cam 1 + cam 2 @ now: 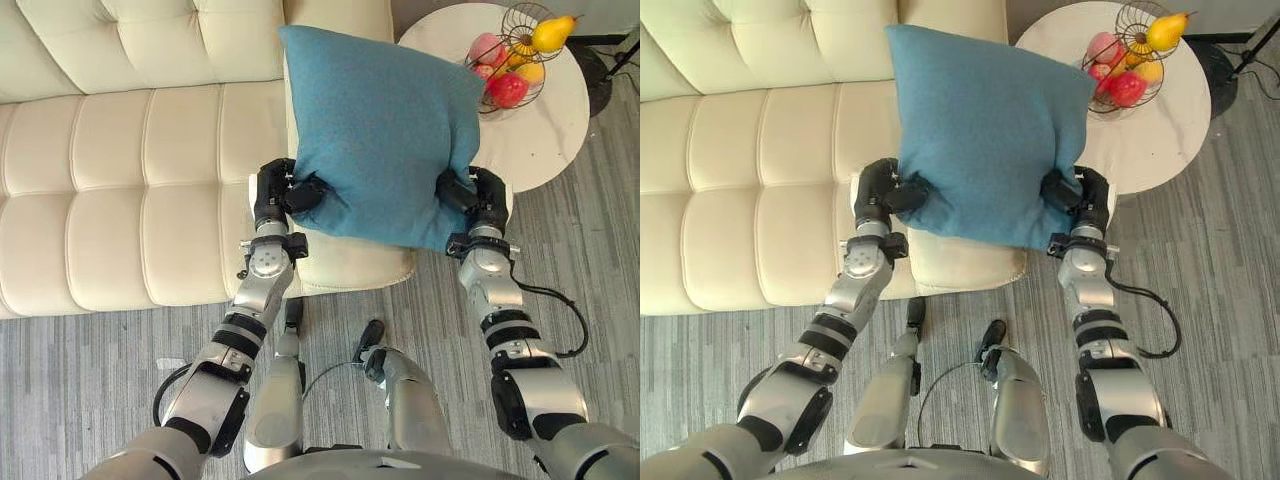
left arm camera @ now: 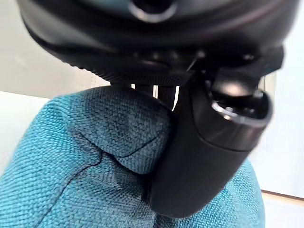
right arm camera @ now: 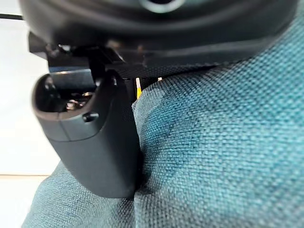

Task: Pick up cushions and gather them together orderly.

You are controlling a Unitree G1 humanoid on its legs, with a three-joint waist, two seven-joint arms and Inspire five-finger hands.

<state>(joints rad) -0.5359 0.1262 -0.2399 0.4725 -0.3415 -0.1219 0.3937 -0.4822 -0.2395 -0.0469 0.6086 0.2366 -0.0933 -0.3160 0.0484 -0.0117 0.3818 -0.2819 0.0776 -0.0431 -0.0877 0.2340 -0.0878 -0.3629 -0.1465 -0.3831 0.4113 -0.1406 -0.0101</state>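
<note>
Lifted over the sofa's right end: blue cushion (image 1: 380, 130), held on both sides.
The left robot hand (image 1: 275, 195) is open against the cushion's lower left edge w/ its thumb on the fabric; the right robot hand (image 1: 485, 200) pinches the lower right edge. Cushion is upright, clear of the seat. Behind & below it is a cream tufted sofa (image 1: 120, 200), seat & back in squarish padded panels. A round white side table (image 1: 545, 140) stands just right of the sofa end, carrying a wire basket (image 1: 520, 40) of red, pink & yellow fruit, w/ a yellow pear (image 1: 553, 33) on top. The floor (image 1: 90, 370) is grey w/ fine streaks.
</note>
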